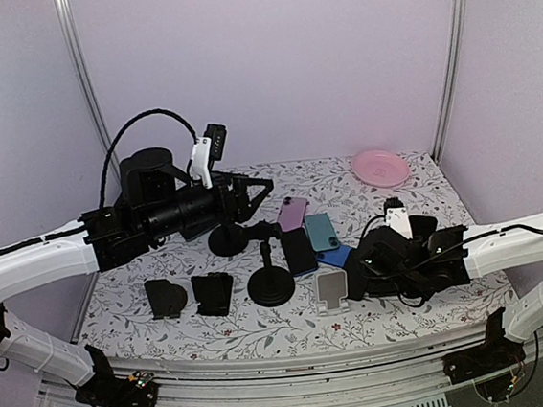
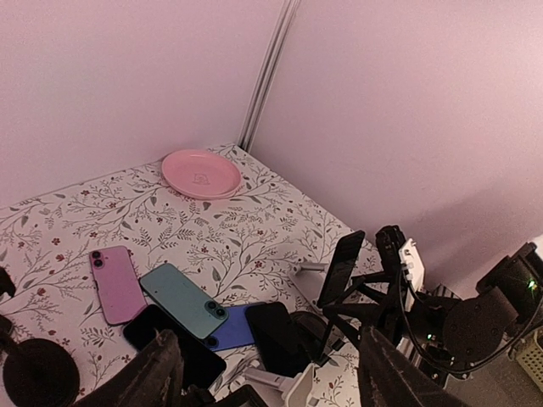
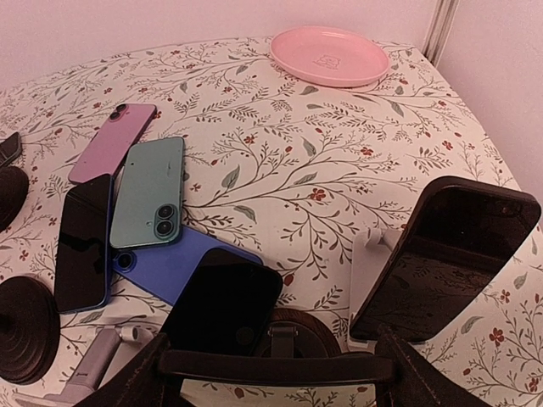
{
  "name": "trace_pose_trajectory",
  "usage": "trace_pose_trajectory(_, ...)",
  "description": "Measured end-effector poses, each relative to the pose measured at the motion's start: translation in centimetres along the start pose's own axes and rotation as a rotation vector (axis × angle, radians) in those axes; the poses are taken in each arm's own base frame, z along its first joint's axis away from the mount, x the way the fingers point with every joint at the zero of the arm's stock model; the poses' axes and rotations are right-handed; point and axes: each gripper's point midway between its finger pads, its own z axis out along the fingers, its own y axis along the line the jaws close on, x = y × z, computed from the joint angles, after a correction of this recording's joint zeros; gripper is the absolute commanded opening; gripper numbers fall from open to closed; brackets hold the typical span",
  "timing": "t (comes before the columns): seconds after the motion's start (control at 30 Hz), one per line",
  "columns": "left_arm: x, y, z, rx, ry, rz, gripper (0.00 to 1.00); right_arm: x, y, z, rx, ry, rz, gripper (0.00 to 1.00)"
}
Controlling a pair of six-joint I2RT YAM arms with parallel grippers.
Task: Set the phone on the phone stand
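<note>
On the top camera the loose phones (image 1: pixel 321 229) lie flat in a fan mid-tabletop (image 1: pixel 426 210), at 5 o'clock from my left gripper (image 1: pixel 256 188) and 10 o'clock from my right gripper (image 1: pixel 358 277), with bare black stands (image 1: pixel 213 294) off toward 8 o'clock. The left wrist camera shows the left gripper spread wide and empty, the pink phone (image 2: pixel 114 284) and teal phone (image 2: pixel 182 298) flat ahead. The right wrist camera shows the right gripper equally wide but holding a black phone in front of two propped black phones (image 3: pixel 445 259); I judge a phone stiff, light, glass-slick and scratch-prone, best pinched across its long edges.
</note>
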Motion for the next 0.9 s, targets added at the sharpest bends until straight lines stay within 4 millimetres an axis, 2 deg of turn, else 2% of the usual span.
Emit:
trace_pose_trajectory(0.27, 0.16, 0.13, 0.02, -0.003, 0.003, 0.0, 0.71, 0.15, -0.04, 0.03, -0.001, 0.004, 0.018, 0.39)
trace_pose_trajectory(0.37, 0.16, 0.16, 0.02, -0.004, 0.003, 0.0, 0.71, 0.18, -0.12, 0.02, -0.002, 0.0, 0.024, 0.44)
trace_pose_trajectory(0.73, 0.15, 0.18, 0.02, -0.004, 0.003, -0.001, 0.71, 0.16, -0.16, -0.24, -0.027, -0.011, 0.024, 0.52)
trace_pose_trajectory(0.9, 0.15, 0.18, 0.02, -0.004, 0.003, -0.001, 0.71, 0.22, 0.03, -0.38, -0.038, -0.008, 0.009, 0.6)
